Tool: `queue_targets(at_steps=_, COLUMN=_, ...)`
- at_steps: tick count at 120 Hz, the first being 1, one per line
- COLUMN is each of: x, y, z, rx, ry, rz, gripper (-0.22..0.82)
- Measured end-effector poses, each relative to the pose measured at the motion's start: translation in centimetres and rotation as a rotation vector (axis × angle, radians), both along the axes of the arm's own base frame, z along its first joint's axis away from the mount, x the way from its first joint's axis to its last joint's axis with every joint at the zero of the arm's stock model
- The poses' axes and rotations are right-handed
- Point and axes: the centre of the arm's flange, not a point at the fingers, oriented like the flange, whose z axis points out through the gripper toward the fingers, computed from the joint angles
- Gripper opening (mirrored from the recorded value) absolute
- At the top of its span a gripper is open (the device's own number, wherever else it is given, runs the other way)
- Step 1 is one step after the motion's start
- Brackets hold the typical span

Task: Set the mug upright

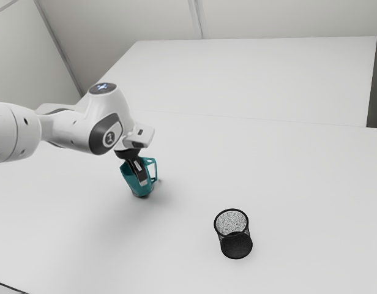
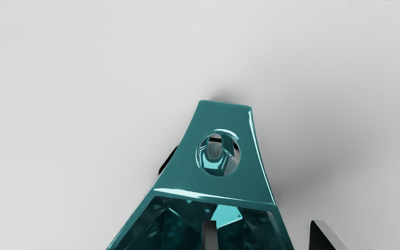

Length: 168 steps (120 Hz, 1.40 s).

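Gripper (image 2: 263, 222) spread across the wall of one standing mug (image 1: 130, 176).
Left to right in the exterior view, relative to the mug: one arm (image 1: 69, 130) enters from the left; its two fingers stand apart, one inside the opening (image 2: 210, 238), one outside (image 2: 319, 239), pinching nothing. The mug rests base-down on the table (image 1: 286, 171), opening upward; a slight lean cannot be excluded. Its one handle (image 1: 156, 173) points right. One mesh cup (image 1: 237, 245) stands well apart, right and nearer the camera. The pose suits both pre-grip and post-release; in either case, keep finger travel parallel to the wall and avoid dragging the rim.
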Motion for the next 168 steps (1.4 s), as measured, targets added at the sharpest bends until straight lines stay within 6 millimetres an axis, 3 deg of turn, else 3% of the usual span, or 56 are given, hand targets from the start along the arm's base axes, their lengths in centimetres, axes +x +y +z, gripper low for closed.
queue_targets(at_steps=40, x=-0.1, y=-0.1, z=3.3, rx=-0.012, ry=-0.043, rz=0.007, gripper=0.24)
queue_targets(at_steps=64, x=0.8, y=-0.3, z=6.7, rx=-0.017, ry=-0.083, rz=0.009, gripper=0.25)
queue_targets(at_steps=78, x=2.1, y=-0.4, z=9.7, rx=-0.018, ry=-0.117, rz=0.012, gripper=0.28)
queue_targets(at_steps=96, x=3.7, y=-0.5, z=12.7, rx=-0.022, ry=-0.136, rz=0.021, gripper=0.42)
queue_targets(at_steps=113, x=6.6, y=-0.5, z=14.8, rx=-0.04, ry=-0.133, rz=0.057, gripper=0.51)
queue_targets(at_steps=142, x=9.1, y=2.3, z=17.6, rx=-0.074, ry=-0.071, rz=0.212, gripper=0.57)
queue_targets(at_steps=155, x=10.9, y=3.5, z=17.7, rx=-0.075, ry=-0.022, rz=0.278, gripper=0.59)
queue_targets(at_steps=168, x=11.1, y=4.0, z=17.1, rx=-0.077, ry=0.035, rz=0.324, gripper=0.59)
